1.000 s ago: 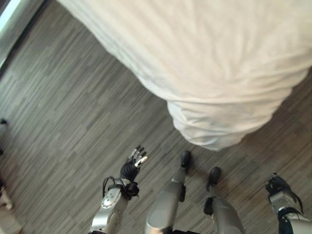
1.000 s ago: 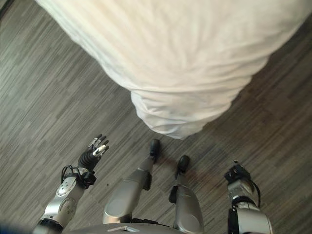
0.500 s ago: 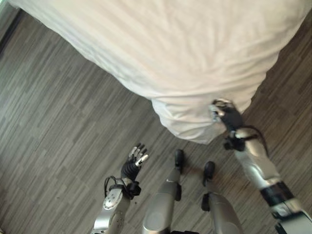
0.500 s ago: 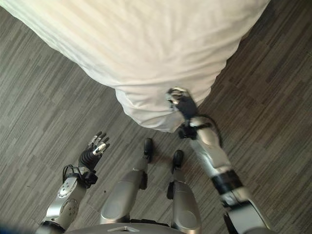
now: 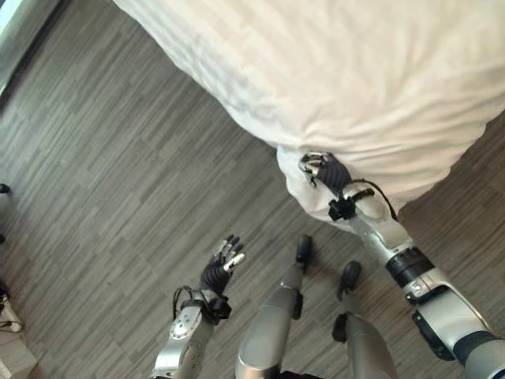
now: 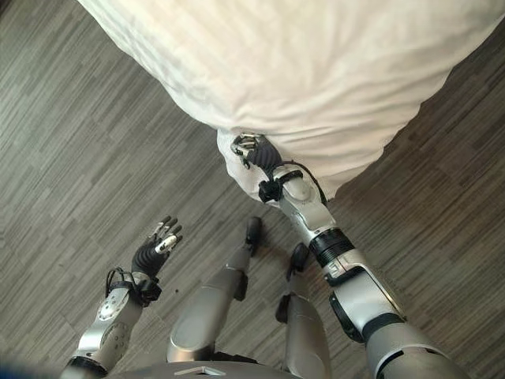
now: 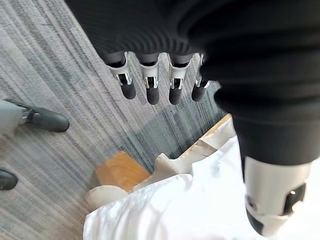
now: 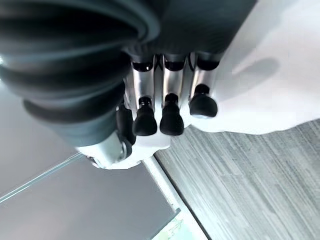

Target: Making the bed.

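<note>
Down on the left, over the bare floor (image 5: 110,174), the left robot hand (image 5: 222,261) is hanging with its fingers spread, holding nothing. To its right, the white blanket (image 5: 355,71) is drooping over the bed corner, looking soft, floppy and light, so its hanging corner seems best to grab. The right robot hand (image 5: 322,168) is touching that corner with fingers curling, but I cannot tell if it is pinching.

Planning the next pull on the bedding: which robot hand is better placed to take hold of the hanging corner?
The right robot hand. It is already at the drooping corner of the white duvet, fingers curled against the cloth. The left robot hand hangs open over the floor, away from the bed.
</note>
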`<state>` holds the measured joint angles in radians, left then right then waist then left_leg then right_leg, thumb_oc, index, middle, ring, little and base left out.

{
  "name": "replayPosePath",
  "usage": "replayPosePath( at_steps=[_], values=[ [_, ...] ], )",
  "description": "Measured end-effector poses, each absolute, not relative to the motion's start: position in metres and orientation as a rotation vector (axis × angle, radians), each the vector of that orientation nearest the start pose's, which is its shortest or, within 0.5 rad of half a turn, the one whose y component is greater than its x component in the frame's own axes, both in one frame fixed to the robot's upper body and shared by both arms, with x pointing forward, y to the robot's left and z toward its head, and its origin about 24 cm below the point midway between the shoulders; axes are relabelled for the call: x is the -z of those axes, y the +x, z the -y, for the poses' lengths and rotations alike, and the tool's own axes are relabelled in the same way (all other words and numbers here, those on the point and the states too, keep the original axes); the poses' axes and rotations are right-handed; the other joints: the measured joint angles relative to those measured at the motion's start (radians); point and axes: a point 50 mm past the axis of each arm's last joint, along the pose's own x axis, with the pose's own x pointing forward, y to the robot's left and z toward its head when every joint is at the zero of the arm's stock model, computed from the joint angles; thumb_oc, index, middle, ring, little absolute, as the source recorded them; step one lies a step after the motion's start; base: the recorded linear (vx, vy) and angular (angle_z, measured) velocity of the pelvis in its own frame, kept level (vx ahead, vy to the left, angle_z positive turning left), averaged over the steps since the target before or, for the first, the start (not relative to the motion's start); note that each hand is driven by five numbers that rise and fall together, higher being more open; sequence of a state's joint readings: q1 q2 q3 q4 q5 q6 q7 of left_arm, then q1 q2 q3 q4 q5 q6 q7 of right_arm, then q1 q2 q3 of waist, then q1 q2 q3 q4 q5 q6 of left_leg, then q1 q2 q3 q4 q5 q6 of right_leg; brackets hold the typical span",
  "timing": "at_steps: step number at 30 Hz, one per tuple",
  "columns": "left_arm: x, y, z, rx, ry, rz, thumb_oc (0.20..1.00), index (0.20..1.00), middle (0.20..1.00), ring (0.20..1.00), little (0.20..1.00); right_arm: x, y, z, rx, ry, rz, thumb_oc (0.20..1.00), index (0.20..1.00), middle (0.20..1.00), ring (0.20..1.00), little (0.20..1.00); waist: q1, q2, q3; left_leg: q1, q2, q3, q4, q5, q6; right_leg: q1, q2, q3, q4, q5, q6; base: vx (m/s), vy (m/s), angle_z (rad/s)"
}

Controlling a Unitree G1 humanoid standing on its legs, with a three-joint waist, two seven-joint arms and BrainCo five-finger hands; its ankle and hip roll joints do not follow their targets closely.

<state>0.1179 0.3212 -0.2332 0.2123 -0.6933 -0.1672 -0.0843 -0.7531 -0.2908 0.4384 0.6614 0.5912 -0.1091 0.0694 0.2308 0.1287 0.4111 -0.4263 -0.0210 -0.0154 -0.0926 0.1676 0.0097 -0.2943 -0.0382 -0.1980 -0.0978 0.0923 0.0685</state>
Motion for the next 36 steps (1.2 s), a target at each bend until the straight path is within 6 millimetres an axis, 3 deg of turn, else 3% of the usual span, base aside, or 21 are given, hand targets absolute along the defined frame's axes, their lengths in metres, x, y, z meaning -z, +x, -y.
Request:
replayPosePath(
  at_steps=[4,9,12,14,16,18,21,23,24,27,28,31,32,33,36],
  values=[
    [0.023,0.213,-0.182,0.090,-0.364,-0.236,1.000,1.000,1.000,1.000,1.000,-0.058,0.372,0.154,-0.152,0.059,-0.170,0.200,0.200,0.200,0.200,0.200,0.021,0.002,0.000,-0.022,-0.005,-0.012,0.000,0.004,0.004,-0.015,-0.002,-0.016,0.000,-0.001,0.001,0.01,-0.012,0.10],
    [0.026,0.213,-0.186,0.062,-0.363,-0.249,1.000,1.000,1.000,1.000,1.000,-0.012,0.348,0.167,-0.061,0.170,-0.294,0.200,0.200,0.200,0.200,0.200,0.019,0.003,0.000,-0.021,-0.010,-0.024,0.000,0.005,0.005,-0.010,-0.006,-0.026,0.000,-0.009,0.010,0.02,-0.004,0.09],
    [0.025,0.213,-0.186,0.065,-0.363,-0.246,1.000,1.000,1.000,1.000,1.000,0.040,0.309,0.209,0.158,0.228,-0.504,0.200,0.200,0.200,0.200,0.200,0.015,0.007,-0.001,-0.021,-0.017,-0.029,0.000,0.005,0.005,-0.006,-0.011,-0.037,0.000,-0.013,0.014,0.02,0.011,0.10],
    [0.026,0.213,-0.187,0.061,-0.362,-0.249,1.000,1.000,1.000,1.000,1.000,0.062,0.278,0.249,0.337,0.250,-0.589,0.200,0.200,0.200,0.200,0.200,0.009,0.007,-0.001,-0.021,-0.023,-0.028,0.000,0.005,0.005,-0.004,-0.017,-0.037,0.000,-0.013,0.015,0.01,0.007,0.02],
    [0.025,0.213,-0.190,0.051,-0.361,-0.242,1.000,1.000,1.000,1.000,1.000,0.075,0.242,0.290,0.502,0.251,-0.651,0.200,0.200,0.200,0.200,0.200,-0.016,0.004,0.001,-0.021,-0.027,-0.027,0.000,0.005,0.005,-0.004,-0.021,-0.036,0.000,-0.014,0.017,0.00,0.000,0.00],
    [0.023,0.215,-0.195,0.033,-0.358,-0.231,1.000,1.000,1.000,1.000,1.000,0.080,0.215,0.316,0.602,0.228,-0.683,0.200,0.200,0.200,0.200,0.200,-0.047,-0.012,0.010,-0.016,-0.026,-0.025,0.000,0.005,0.005,-0.002,-0.021,-0.033,0.000,-0.013,0.018,0.03,-0.005,-0.07],
    [0.018,0.218,-0.195,0.045,-0.351,-0.211,1.000,1.000,1.000,1.000,1.000,0.089,0.177,0.340,0.712,0.223,-0.731,0.200,0.200,0.200,0.200,0.200,-0.080,-0.032,0.019,-0.003,-0.020,-0.024,0.000,0.005,0.005,0.009,-0.015,-0.026,0.000,-0.013,0.017,0.04,-0.001,-0.06],
    [0.016,0.218,-0.196,0.044,-0.348,-0.204,1.000,1.000,1.000,1.000,1.000,0.084,0.160,0.359,0.853,0.292,-0.679,0.200,0.200,0.200,0.200,0.200,-0.114,-0.042,0.019,0.000,-0.015,-0.021,0.000,0.004,0.004,0.010,-0.011,-0.020,0.000,-0.012,0.016,0.02,0.013,-0.08],
    [0.016,0.217,-0.198,0.036,-0.347,-0.204,1.000,1.000,1.000,1.000,1.000,0.077,0.160,0.366,0.905,0.337,-0.609,0.200,0.200,0.200,0.200,0.200,-0.127,-0.044,0.019,0.000,-0.013,-0.020,0.000,0.004,0.004,0.010,-0.010,-0.018,0.000,-0.011,0.015,-0.01,0.015,-0.11],
    [0.014,0.219,-0.204,0.006,-0.346,-0.190,1.000,1.000,1.000,1.000,1.000,0.048,0.185,0.371,0.907,0.380,-0.379,0.200,0.200,0.200,0.200,0.200,-0.158,-0.055,0.020,0.001,-0.005,0.000,0.000,0.004,0.004,0.003,-0.005,-0.001,0.000,-0.002,0.013,-0.02,0.004,-0.21],
    [0.012,0.218,-0.206,-0.010,-0.346,-0.181,1.000,1.000,1.000,1.000,1.000,0.029,0.201,0.365,0.854,0.410,-0.257,0.200,0.200,0.200,0.200,0.200,-0.168,-0.060,0.022,0.001,-0.001,0.008,0.000,0.003,0.004,-0.003,0.000,0.013,0.000,0.001,0.012,-0.02,0.004,-0.32],
    [0.008,0.220,-0.205,-0.011,-0.352,-0.161,1.000,1.000,1.000,1.000,1.000,-0.052,0.255,0.317,0.531,0.375,0.116,0.200,0.200,0.200,0.200,0.200,-0.175,-0.061,0.023,-0.005,0.012,0.033,0.000,0.003,0.003,-0.020,0.010,0.038,0.000,0.009,0.009,-0.02,-0.003,-0.28],
    [0.008,0.220,-0.204,-0.011,-0.356,-0.158,1.000,1.000,1.000,1.000,1.000,-0.070,0.263,0.302,0.452,0.382,0.191,0.200,0.200,0.200,0.200,0.200,-0.176,-0.061,0.023,-0.004,0.015,0.035,0.000,0.003,0.003,-0.020,0.012,0.040,0.000,0.010,0.008,-0.03,-0.002,-0.12],
    [0.006,0.221,-0.200,-0.003,-0.364,-0.150,1.000,1.000,1.000,1.000,1.000,-0.100,0.271,0.272,0.299,0.402,0.329,0.200,0.200,0.200,0.200,0.200,-0.174,-0.061,0.023,-0.004,0.016,0.034,0.000,0.003,0.004,-0.021,0.017,0.040,0.000,0.012,0.005,0.00,0.000,0.00],
    [0.008,0.219,-0.195,0.016,-0.368,-0.162,1.000,1.000,1.000,1.000,1.000,-0.122,0.284,0.246,0.173,0.419,0.418,0.200,0.200,0.200,0.200,0.200,-0.148,-0.062,0.024,-0.008,0.024,0.035,0.000,0.002,0.002,-0.024,0.020,0.037,0.000,0.011,0.001,-0.02,-0.017,0.06]
  ],
)
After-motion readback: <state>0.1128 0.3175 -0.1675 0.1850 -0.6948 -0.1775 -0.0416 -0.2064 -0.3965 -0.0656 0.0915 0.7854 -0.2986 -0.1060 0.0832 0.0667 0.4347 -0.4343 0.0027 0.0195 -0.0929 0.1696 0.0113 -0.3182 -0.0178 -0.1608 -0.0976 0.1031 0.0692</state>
